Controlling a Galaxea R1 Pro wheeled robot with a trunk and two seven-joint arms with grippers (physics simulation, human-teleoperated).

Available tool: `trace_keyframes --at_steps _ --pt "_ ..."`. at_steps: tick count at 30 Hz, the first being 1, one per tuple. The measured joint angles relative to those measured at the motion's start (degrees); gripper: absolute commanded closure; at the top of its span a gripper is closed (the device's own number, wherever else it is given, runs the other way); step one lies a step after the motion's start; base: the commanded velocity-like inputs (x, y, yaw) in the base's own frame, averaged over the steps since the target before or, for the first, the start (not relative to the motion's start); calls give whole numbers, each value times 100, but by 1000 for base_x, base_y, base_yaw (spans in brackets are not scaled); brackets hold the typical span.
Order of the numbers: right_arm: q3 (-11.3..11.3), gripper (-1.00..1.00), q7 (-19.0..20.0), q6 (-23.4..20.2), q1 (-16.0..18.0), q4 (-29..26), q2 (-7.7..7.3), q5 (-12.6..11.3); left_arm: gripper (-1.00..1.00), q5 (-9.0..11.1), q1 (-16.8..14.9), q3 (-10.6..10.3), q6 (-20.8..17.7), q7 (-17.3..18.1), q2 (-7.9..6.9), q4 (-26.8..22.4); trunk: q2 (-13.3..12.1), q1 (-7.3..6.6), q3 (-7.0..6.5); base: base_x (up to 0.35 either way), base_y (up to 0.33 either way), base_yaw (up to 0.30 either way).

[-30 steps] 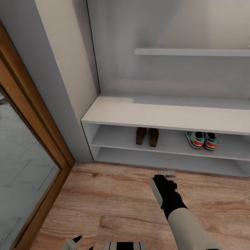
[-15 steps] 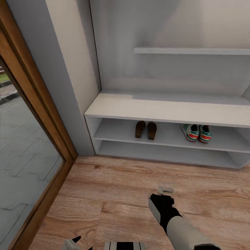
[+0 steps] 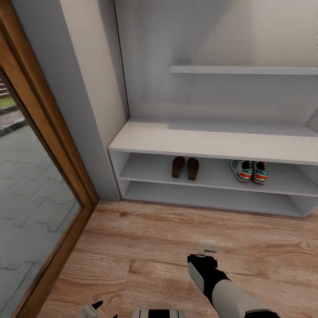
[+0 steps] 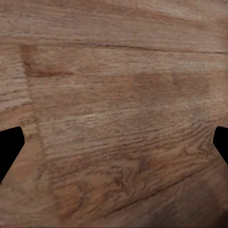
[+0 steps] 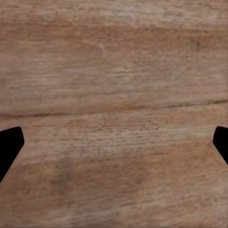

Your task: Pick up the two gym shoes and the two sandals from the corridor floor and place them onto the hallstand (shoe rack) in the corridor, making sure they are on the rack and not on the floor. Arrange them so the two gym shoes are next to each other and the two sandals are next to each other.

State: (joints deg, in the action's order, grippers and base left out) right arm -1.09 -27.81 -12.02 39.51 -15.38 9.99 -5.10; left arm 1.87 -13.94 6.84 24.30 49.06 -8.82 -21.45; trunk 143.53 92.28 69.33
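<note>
Side by side on the upper open shelf of the pale hallstand [image 3: 212, 142] stand the two brown sandals [image 3: 185, 168]. The two gym shoes [image 3: 248, 171], white with green stripes, sit together on the same shelf further right. My right gripper [image 3: 207, 248] hangs over the corridor floor [image 3: 145, 238] in front of the rack. In the right wrist view it [image 5: 114, 147] is open over bare planks, holding nothing. My left gripper [image 3: 90, 310] shows at the bottom edge of the head view. In the left wrist view it [image 4: 114, 142] is also open over wood.
A glass door in a wooden frame [image 3: 48, 145] fills the left, with grey paving [image 3: 26, 198] outside. A grey wall post [image 3: 84, 110] separates door and rack. An upper shelf [image 3: 243, 70] juts from the back panel. The lower shelf level [image 3: 207, 196] holds nothing.
The camera has pulled back, so the rack looks smaller and further off. My right arm has drawn back toward me, lower in the picture. The shoes stay put on their shelf.
</note>
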Motion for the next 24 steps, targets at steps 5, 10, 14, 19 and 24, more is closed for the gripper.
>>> trace_keyframes --at_steps 5,10,14,19,24 --pt "-4 -100 332 22 -4 46 -46 121 -100 -2 0 3 -11 -18 -4 11 -7 -13 -111 0 0 0" --pt "-7 -100 905 63 -8 66 -227 343 -100 2 1 7 -24 -29 -23 40 -13 -26 -222 0 0 0" --pt "-4 -100 1690 234 -12 172 -405 595 -100 10 2 8 -35 -40 -72 56 -19 -36 -310 0 0 0" --pt "-3 -100 2258 555 -13 349 -615 779 -100 13 2 13 -43 -47 -106 61 -25 -49 -421 0 0 0" --pt "-3 -100 2512 964 -16 595 -778 866 -100 18 1 16 -47 -55 -138 63 -70 -80 -528 0 0 0"
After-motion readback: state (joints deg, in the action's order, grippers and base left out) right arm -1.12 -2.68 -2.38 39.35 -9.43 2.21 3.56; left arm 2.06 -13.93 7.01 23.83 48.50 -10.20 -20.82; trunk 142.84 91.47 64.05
